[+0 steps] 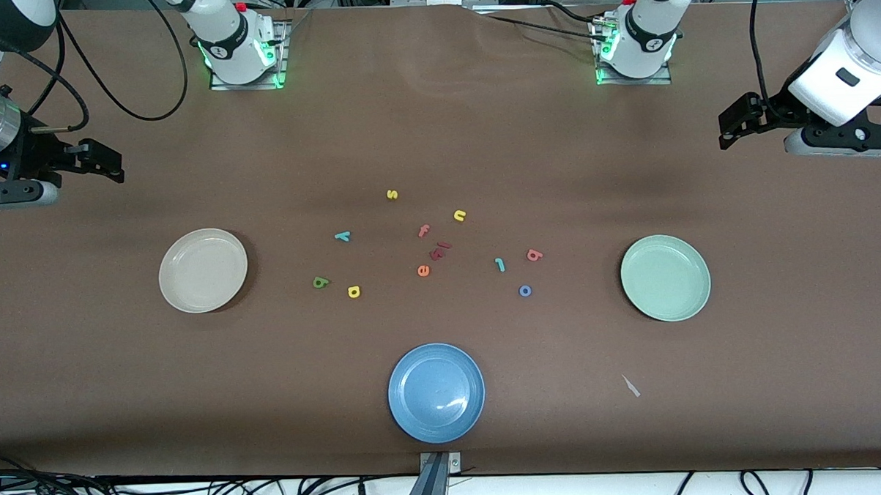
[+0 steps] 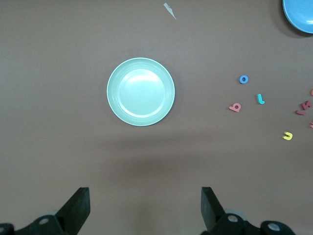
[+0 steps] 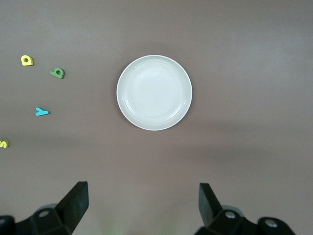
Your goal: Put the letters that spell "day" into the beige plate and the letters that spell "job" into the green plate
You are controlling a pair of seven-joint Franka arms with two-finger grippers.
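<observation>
A: What do we list on the table?

B: Round cream-beige plate (image 1: 202, 270), pale mint-green plate (image 1: 665, 277), both bare; foam letters d (image 1: 321, 282), a (image 1: 353, 291), y (image 1: 343, 236), j (image 1: 499, 264), o (image 1: 525, 291), b (image 1: 534, 255) between them.

A: Grippers?

B: We log the left gripper (image 1: 729, 125) and right gripper (image 1: 111, 164) spread wide, holding nothing, each over its own table end.

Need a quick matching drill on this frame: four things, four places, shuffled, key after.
Things:
1. s
2. o
3. d
4. blue plate

Places:
A. beside the yellow a
B. nearest the front camera
C. letter nearest the robots' bases
D. beside the j, toward the green plate

Pairs: 1-C, 2-D, 3-A, 4-B
</observation>
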